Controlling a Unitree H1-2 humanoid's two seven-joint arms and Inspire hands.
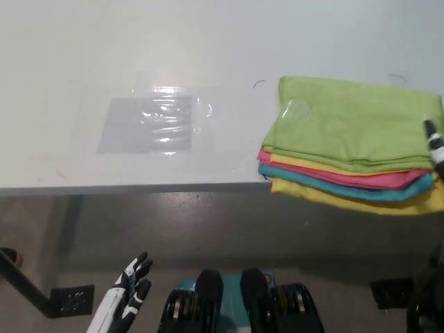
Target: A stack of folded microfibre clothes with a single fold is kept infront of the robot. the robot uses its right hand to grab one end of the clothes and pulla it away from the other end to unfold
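A stack of microfibre cloths lies at the right of the white table, overhanging its front edge. The green cloth on top lies spread flat. Beneath it show the edges of a yellow, a pink, a teal and another yellow cloth. Only a small part of my black right hand shows at the picture's right edge, over the right end of the green cloth; its hold is cut off by the frame. My white left hand rests open at the lower left, in front of the table's edge.
A shiny clear plastic sheet over a grey patch lies on the table left of the stack. The table's front edge runs across the middle, with grey floor below and a metal bracket at the lower left.
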